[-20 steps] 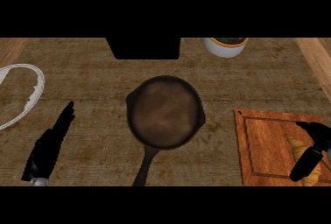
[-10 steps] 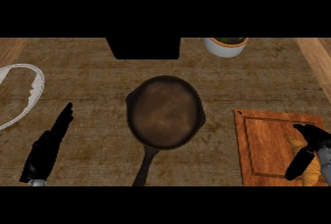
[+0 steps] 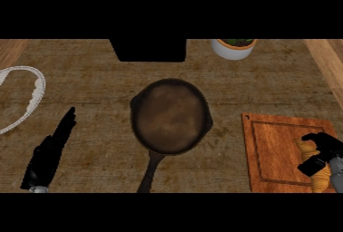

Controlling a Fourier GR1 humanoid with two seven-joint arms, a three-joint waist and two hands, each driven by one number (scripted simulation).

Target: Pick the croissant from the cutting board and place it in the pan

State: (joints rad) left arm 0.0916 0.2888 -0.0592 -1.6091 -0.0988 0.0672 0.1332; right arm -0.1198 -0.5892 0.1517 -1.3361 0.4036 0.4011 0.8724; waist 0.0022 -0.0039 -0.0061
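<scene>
Right hand (image 3: 321, 152) | black fingers curling over golden-brown croissant (image 3: 315, 168) lying on reddish wooden cutting board (image 3: 275, 154) | risk: pastry slipping during transfer to dark round pan (image 3: 171, 115) | left hand (image 3: 50, 152) resting, fingers straight.

**Browns, black and one white rim**

My black hands (image 3: 47, 154) flank a dark brown pan (image 3: 171, 117). Golden croissant (image 3: 315, 167) on reddish-orange cutting board (image 3: 275, 149). Mottled brown counter (image 3: 94, 81). White pot (image 3: 233, 50) upper right; white plate (image 3: 30, 97) left.
</scene>
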